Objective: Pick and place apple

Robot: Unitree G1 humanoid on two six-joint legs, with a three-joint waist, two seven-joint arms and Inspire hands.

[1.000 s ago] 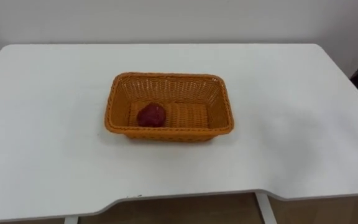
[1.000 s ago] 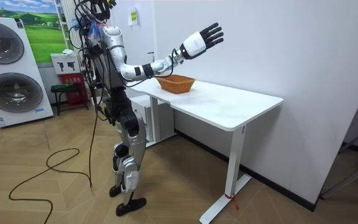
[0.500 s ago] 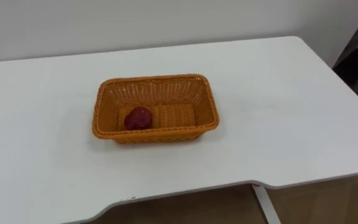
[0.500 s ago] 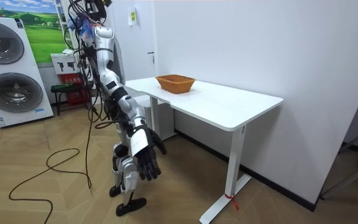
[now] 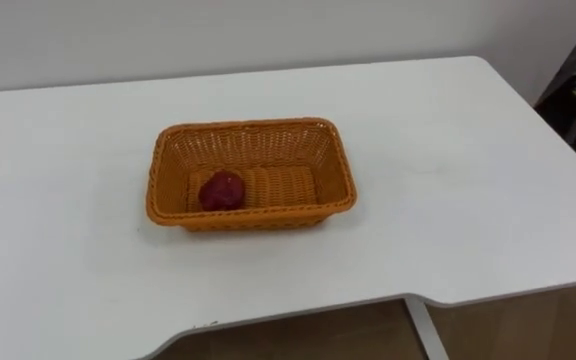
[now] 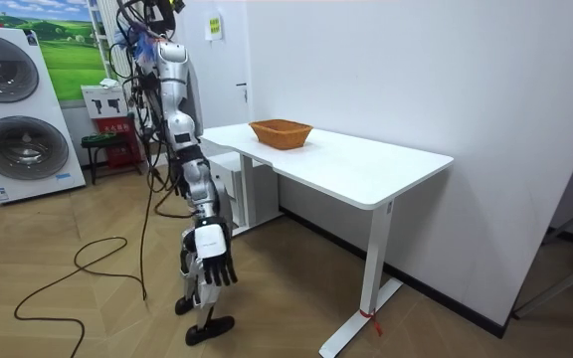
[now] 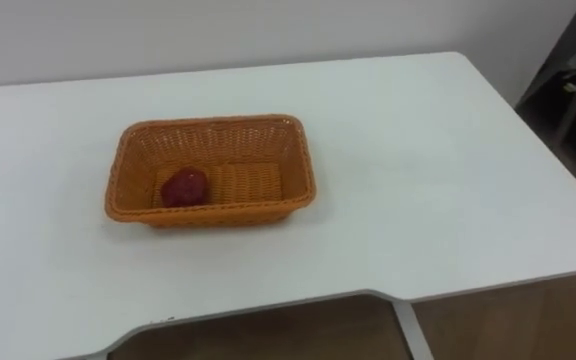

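A dark red apple [image 5: 222, 190] lies in the left half of an orange wicker basket [image 5: 253, 126], which sits near the middle of a white table [image 5: 448, 180]. In the room view I stand at the table's long front side on the room view's left, facing the basket [image 6: 281, 132]. My right arm hangs straight down at my side, and my right hand [image 6: 212, 261] is at knee height, open, with relaxed fingers and nothing in it, well away from the basket.
The table's front edge has a curved cut-out [image 5: 298, 315] with wooden floor below it. A wall runs behind the table. Two washing machines [image 6: 18, 119] and a small stool [image 6: 104, 149] stand behind me.
My right arm dropped from raised high over the table to hanging at my side, then swung in closer to my leg. The eye view shifted slightly; apple and basket stayed put.
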